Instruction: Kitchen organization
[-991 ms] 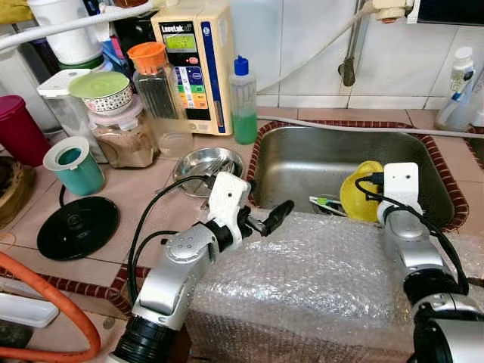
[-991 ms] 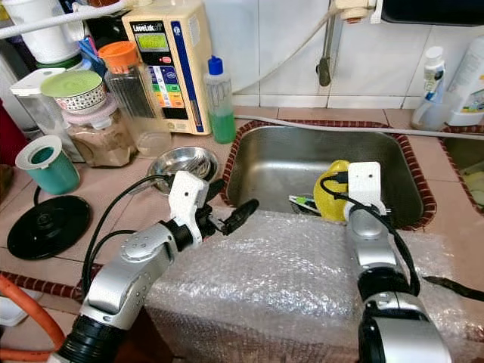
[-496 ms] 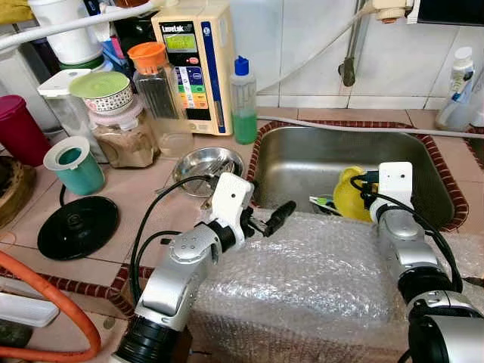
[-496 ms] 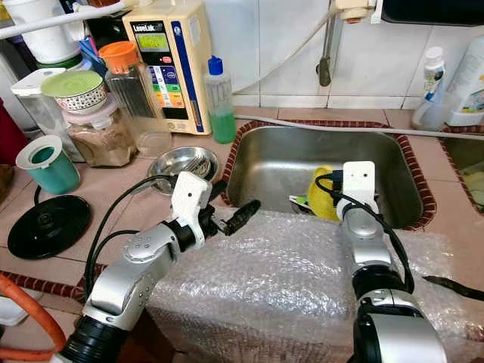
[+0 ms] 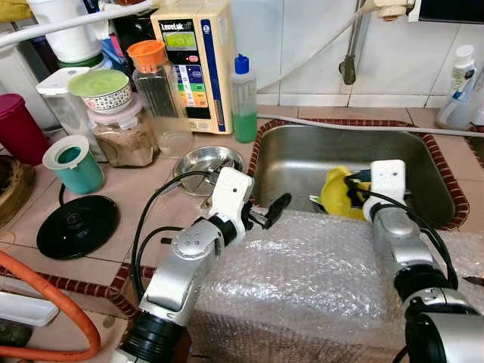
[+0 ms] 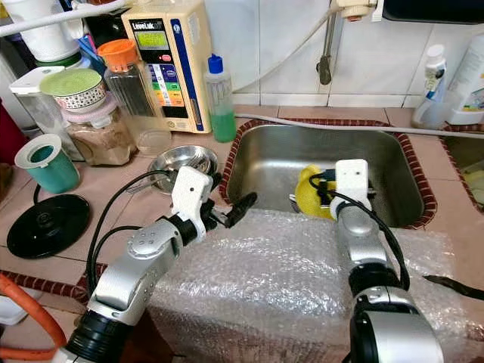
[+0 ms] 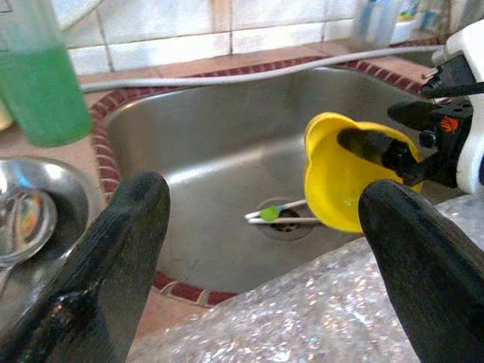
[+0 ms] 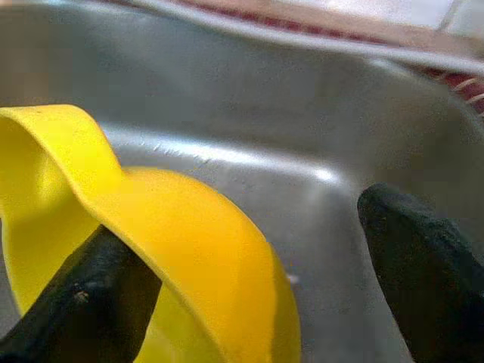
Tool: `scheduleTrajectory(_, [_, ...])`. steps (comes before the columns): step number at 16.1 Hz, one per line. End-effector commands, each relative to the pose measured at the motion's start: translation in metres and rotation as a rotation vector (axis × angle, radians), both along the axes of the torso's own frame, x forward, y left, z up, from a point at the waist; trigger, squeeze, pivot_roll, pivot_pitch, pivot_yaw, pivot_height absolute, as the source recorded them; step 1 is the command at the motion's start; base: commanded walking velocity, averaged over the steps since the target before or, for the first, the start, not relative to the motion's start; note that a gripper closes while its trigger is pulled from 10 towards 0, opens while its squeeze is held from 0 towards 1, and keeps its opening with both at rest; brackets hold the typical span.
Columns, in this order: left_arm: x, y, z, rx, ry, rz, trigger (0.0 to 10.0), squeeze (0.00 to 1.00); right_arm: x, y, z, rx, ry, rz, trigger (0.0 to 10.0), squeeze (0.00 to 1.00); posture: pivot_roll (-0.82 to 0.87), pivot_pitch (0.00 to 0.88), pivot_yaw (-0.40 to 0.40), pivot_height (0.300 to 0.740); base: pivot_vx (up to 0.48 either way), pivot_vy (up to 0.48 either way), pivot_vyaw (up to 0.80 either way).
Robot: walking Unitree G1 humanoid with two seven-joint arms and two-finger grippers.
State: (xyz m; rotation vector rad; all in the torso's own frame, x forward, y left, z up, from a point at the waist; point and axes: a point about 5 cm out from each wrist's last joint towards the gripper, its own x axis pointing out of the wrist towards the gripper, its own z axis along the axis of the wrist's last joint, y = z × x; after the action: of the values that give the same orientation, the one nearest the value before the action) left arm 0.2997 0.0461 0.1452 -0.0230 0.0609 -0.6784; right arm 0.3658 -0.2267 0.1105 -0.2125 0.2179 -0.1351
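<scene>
My right gripper (image 6: 321, 193) holds the yellow plastic scoop-shaped cup (image 6: 308, 192) by its rim over the steel sink (image 6: 272, 162); I'd lift slowly, keeping it level. Left gripper (image 6: 231, 212) hovers wide at the sink's edge.

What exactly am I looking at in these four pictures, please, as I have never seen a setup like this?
A humanoid robot stands at a kitchen counter. Two pictures come from its head camera, two from cameras on its wrists. The right end effector is over the steel sink with one finger inside a yellow bowl, though a firm grip cannot be confirmed. The left end effector is open, pointing toward the sink above a bubble-wrapped block. On the counter are a green soap bottle, a teal cup and a metal dish.
</scene>
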Motion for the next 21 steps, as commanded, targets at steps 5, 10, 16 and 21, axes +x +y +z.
scheduleTrajectory(5, [0.001, -0.006, 0.000, 0.006, -0.012, 0.001, 10.0, 1.00, 0.002, 0.006, -0.009, 0.294, 0.149, -0.014, 10.0, 1.00, -0.04, 0.000, 0.101, 0.740, 0.000, 0.000, 0.00])
scheduleTrajectory(10, [0.002, -0.006, -0.002, 0.024, -0.016, 0.001, 10.0, 1.00, 0.013, 0.003, 0.011, 0.894, 0.053, -0.145, 10.0, 1.00, -0.04, 0.000, 0.104, 0.740, 0.000, 0.000, 0.00])
scheduleTrajectory(16, [0.001, -0.005, -0.002, 0.033, -0.023, -0.004, 10.0, 1.00, 0.012, -0.014, 0.027, 0.405, -0.027, -0.131, 10.0, 1.00, -0.04, 0.000, 0.112, 0.740, 0.000, 0.000, 0.00])
scheduleTrajectory(21, [0.003, -0.004, -0.001, 0.043, -0.035, 0.005, 10.0, 1.00, 0.012, -0.004, 0.027, 0.280, -0.046, -0.048, 10.0, 1.00, -0.04, 0.000, 0.119, 0.740, 0.000, 0.000, 0.00])
